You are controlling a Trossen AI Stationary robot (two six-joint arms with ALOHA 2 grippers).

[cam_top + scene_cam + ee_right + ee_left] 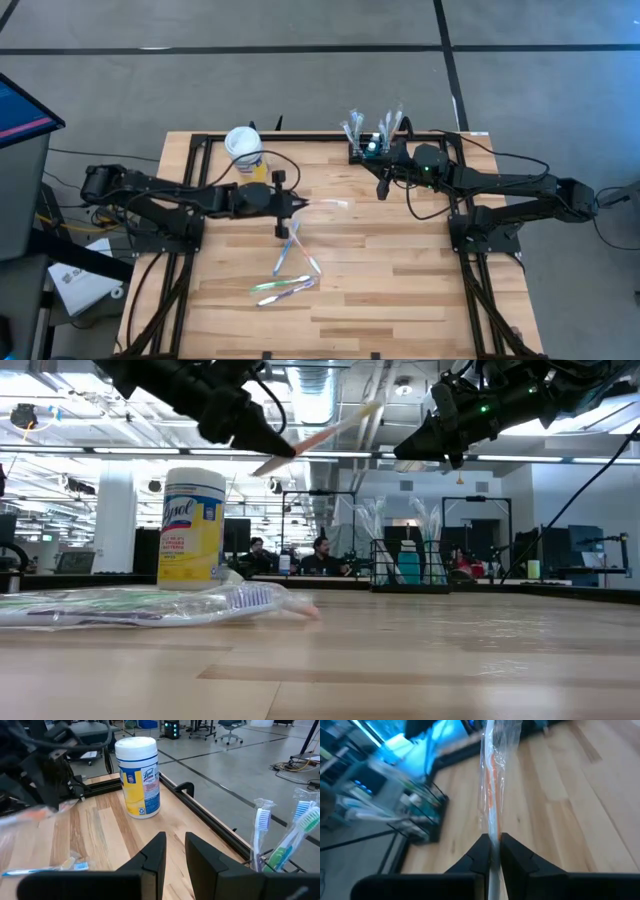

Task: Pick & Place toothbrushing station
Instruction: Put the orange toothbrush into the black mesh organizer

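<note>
A: Looking down from the high view, how far along is this?

B: Partway, I'd judge. The toothbrushing station (372, 148) is sitting at the far edge of the surface (400, 290), already bristling with several wrapped brushes. The left gripper (303, 205) is pinching a wrapped toothbrush (330, 204) above mid-surface, its long axis running toward the right arm's side. A few loose toothbrushes (285, 285) are lying near the front, waiting.

A: And the low view?

B: The held brush is slanting upward in the air, and the caddy is standing upright behind, well apart from it.

A: Left wrist view?

B: The fingers (477, 852) are clamping the wrapped handle, which is pointing straight ahead.

A: Right wrist view?

B: The right gripper (174, 851) is hovering just beside the station with its fingers a little apart, holding nothing. The white wipes tub (137, 777) is standing further off.
</note>
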